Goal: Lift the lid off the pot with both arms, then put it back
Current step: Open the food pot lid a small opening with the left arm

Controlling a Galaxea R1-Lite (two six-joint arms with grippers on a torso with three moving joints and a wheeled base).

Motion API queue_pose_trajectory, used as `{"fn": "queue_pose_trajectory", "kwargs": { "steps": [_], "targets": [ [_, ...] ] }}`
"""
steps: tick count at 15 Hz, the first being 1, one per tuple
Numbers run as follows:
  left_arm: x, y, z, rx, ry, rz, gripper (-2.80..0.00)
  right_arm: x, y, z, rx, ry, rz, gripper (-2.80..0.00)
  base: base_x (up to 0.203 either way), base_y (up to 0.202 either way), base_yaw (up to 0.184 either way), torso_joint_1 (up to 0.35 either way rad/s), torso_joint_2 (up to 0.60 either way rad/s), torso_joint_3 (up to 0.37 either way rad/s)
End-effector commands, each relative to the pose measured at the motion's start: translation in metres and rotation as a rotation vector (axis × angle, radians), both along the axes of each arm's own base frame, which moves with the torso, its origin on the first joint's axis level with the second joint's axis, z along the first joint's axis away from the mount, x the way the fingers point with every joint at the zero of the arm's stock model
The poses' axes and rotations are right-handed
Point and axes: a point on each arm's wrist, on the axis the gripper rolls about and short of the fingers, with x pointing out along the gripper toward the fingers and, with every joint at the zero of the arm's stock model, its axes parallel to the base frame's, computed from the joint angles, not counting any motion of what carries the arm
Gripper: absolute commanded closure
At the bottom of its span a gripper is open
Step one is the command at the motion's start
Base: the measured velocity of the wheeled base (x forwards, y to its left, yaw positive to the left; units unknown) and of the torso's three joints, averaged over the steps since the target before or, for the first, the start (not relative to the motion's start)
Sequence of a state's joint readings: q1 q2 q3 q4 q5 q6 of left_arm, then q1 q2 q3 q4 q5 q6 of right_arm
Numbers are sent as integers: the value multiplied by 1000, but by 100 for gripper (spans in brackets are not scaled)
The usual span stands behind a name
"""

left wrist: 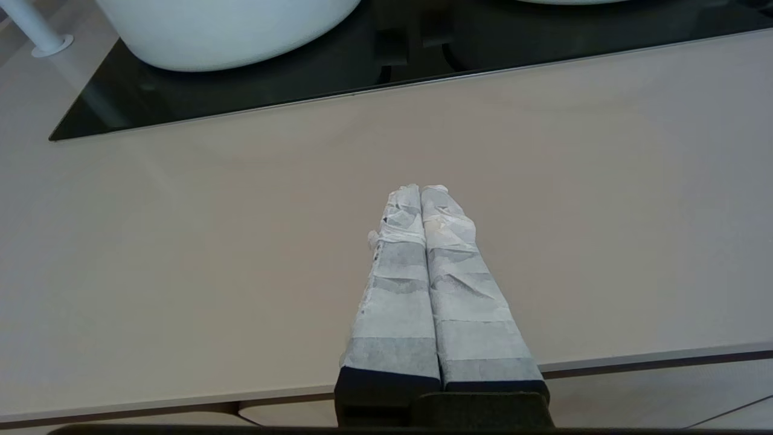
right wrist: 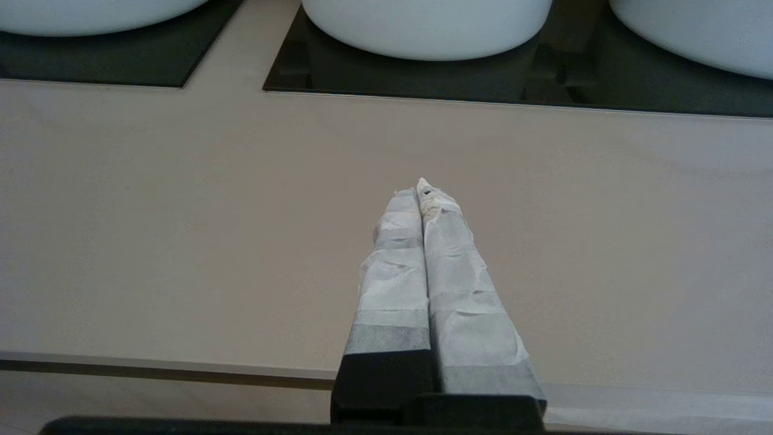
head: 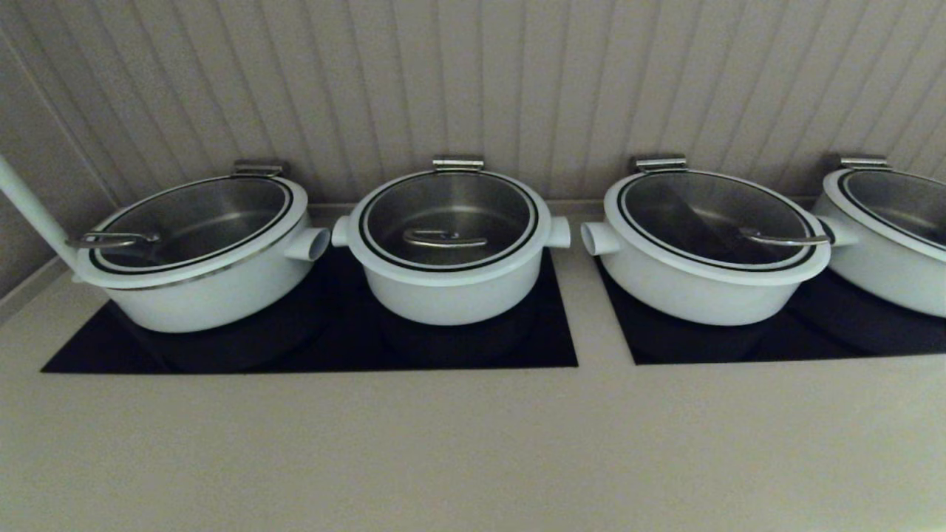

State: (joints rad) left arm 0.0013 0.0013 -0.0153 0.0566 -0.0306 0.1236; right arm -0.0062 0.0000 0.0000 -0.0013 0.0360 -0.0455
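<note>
The pot (head: 451,284) is the small, deep white one, second from the left, on the left black cooktop panel (head: 310,347). Its glass lid (head: 448,219) sits closed on it, with the curved steel wire handle (head: 443,239) at its centre. Neither arm shows in the head view. My left gripper (left wrist: 421,188) is shut and empty, held over the bare beige counter near its front edge. My right gripper (right wrist: 418,187) is also shut and empty over the counter, short of the cooktop panels. Part of the pot's white base shows in the right wrist view (right wrist: 90,12).
Three wider white pots with glass lids stand beside the pot: one to its left (head: 199,281) and two to its right (head: 702,273), (head: 887,251). A white pole (head: 33,210) rises at the far left. A panelled wall lies close behind. Bare beige counter (head: 473,443) lies in front.
</note>
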Motion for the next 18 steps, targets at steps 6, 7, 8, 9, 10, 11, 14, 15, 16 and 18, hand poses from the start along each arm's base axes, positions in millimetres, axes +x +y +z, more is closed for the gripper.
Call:
{"fn": "queue_pose_trajectory", "kwargs": {
  "steps": [6, 7, 8, 9, 10, 11, 14, 15, 16, 18],
  "targets": [
    [0, 0, 0, -4, -1, -1, 0, 0, 0, 0, 0, 0, 0, 0, 0, 0, 0, 0, 0, 0],
    [0, 0, 0, -4, -1, -3, 0, 0, 0, 0, 0, 0, -1, 0, 0, 0, 0, 0, 0, 0],
    [0, 0, 0, -6, -1, -3, 0, 0, 0, 0, 0, 0, -1, 0, 0, 0, 0, 0, 0, 0],
    [0, 0, 0, -7, -1, -1, 0, 0, 0, 0, 0, 0, -1, 0, 0, 0, 0, 0, 0, 0],
    [0, 0, 0, -7, -1, 1, 0, 0, 0, 0, 0, 0, 1, 0, 0, 0, 0, 0, 0, 0],
    [0, 0, 0, -7, -1, 1, 0, 0, 0, 0, 0, 0, 1, 0, 0, 0, 0, 0, 0, 0],
    [0, 0, 0, -7, -1, -4, 0, 0, 0, 0, 0, 0, -1, 0, 0, 0, 0, 0, 0, 0],
    [0, 0, 0, -6, -1, -7, 0, 0, 0, 0, 0, 0, -1, 0, 0, 0, 0, 0, 0, 0],
    [0, 0, 0, -5, -1, -7, 0, 0, 0, 0, 0, 0, 0, 0, 0, 0, 0, 0, 0, 0],
    [-1, 0, 3, 14, -15, -8, 0, 0, 0, 0, 0, 0, -1, 0, 0, 0, 0, 0, 0, 0]
  ]
}}
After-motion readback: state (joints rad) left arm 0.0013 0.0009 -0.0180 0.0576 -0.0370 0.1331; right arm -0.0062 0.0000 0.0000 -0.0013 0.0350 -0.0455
